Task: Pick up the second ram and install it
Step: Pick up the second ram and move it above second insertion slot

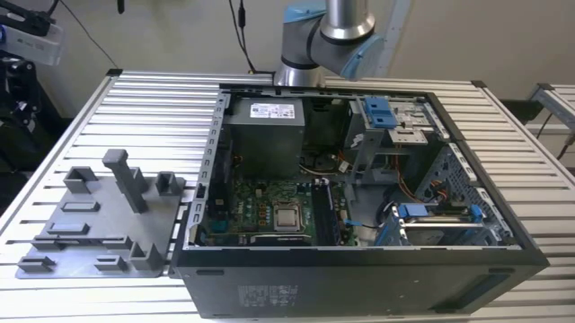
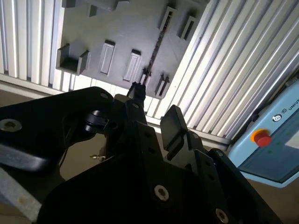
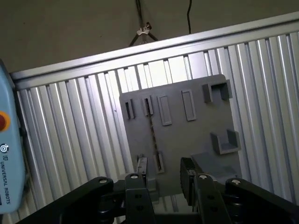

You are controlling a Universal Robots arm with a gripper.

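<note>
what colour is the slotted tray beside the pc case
Plain grey. The flat slotted plastic tray shows best in the exterior view.

Print on three things
White label [image 1: 272,110] on power supply [image 1: 265,145], small print on case front [image 1: 269,294], lettering on blue pendant [image 3: 9,158].

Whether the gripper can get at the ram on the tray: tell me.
Probably yes: the open gripper hangs above the tray, and the ram stands on edge in its holders with nothing over it.
</note>
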